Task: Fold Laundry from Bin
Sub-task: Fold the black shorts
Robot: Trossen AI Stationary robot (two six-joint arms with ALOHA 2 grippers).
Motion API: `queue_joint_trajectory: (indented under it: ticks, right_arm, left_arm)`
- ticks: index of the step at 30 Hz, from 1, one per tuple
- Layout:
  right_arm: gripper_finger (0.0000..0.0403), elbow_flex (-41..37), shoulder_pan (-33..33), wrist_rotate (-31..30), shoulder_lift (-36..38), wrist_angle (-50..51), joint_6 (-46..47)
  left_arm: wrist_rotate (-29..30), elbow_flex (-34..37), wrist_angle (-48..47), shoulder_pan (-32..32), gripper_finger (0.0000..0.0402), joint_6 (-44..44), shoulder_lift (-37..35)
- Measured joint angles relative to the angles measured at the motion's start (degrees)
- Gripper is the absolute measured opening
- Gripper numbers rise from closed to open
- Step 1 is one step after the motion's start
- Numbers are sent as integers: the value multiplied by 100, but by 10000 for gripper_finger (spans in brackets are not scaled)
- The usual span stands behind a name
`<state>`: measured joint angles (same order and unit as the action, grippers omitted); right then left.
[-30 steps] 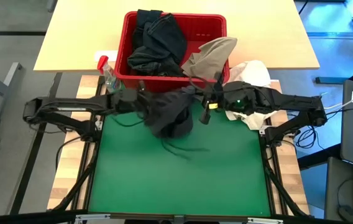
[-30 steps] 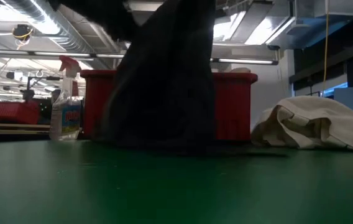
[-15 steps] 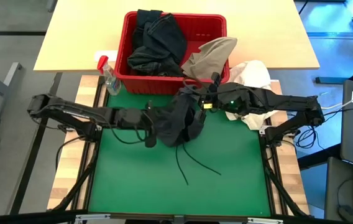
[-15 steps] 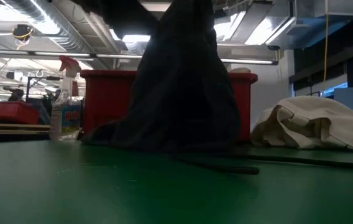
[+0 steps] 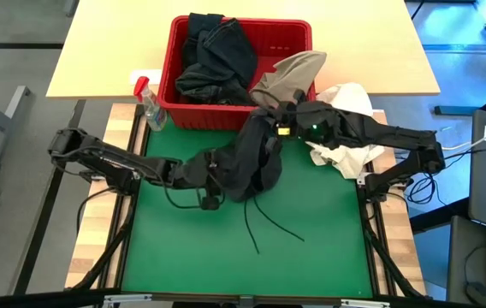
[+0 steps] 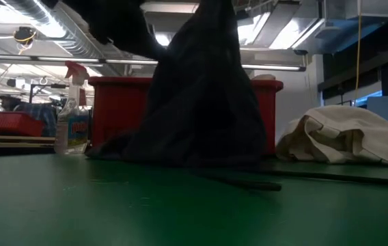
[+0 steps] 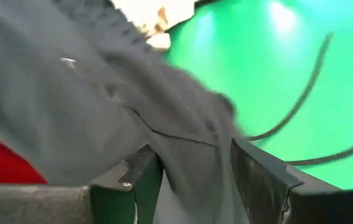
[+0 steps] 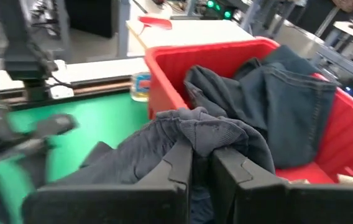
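High view shows the work only at its beginning. One dark garment point(image 5: 247, 162) is out of the bin point(image 5: 299, 38) and hangs in a bunch over the green mat point(image 5: 311, 248) on the counter, its lower part touching the mat and its two drawstrings trailing across it. The right gripper point(image 5: 270, 120) holds the upper edge of this garment just in front of the bin; in the right wrist view its fingers point(image 8: 179, 165) are pressed together on a fold of the cloth. The left gripper point(image 5: 211, 168) is at the garment's left side, and in the left wrist view cloth lies between its fingers point(image 7: 257, 177), which stand apart around it. No fold is made yet; I judge that the garment must first be spread flat. The rest of the laundry waits in the bin: more dark pieces point(image 5: 217, 56) and a khaki one point(image 5: 290, 73) that hangs over the right rim. A white cloth bundle point(image 5: 346, 107) lies beside the bin, partly under the right arm.
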<state>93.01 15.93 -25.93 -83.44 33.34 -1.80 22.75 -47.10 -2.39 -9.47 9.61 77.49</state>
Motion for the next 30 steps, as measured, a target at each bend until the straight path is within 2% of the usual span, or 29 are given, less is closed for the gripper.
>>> queue_joint_trajectory:
  ticks: [7, 9, 12, 13, 14, 17, 18, 19, 23, 30]
  right_arm:
    - [33, 0, 278, 97, -109, -15, 9]
    - [33, 2, 294, 104, -157, -18, 9]
    - [33, 2, 363, 107, -204, 105, 2]
    - [33, 2, 362, 120, -208, 118, 4]
    - [33, 2, 364, 140, -213, 157, 4]
    - [33, 2, 364, 150, -265, 66, 1]
    - [33, 2, 364, 151, -271, 54, -6]
    - [33, 2, 363, 151, -294, -2, -15]
    - [33, 4, 362, 258, -327, -73, -17]
    - [33, 4, 362, 258, -365, -83, -131]
  left_arm:
    - [73, 0, -163, 64, 179, 97, 100]
    - [665, 0, -525, 105, 178, 148, 67]
    - [2104, 11, -1554, 66, 173, -250, -194]
    - [2236, 11, -1705, 49, 171, -411, -324]
    - [2076, 11, -1749, 6, 169, -509, -445]
    - [383, 9, -1227, -95, 159, -399, -635]
    - [-60, 8, -982, -96, 155, -306, -635]
    - [-260, 7, -788, -75, 151, -219, -611]
    - [-241, 0, -280, 119, 142, 124, -256]
    - [-284, 1, 145, 390, 141, 146, 475]
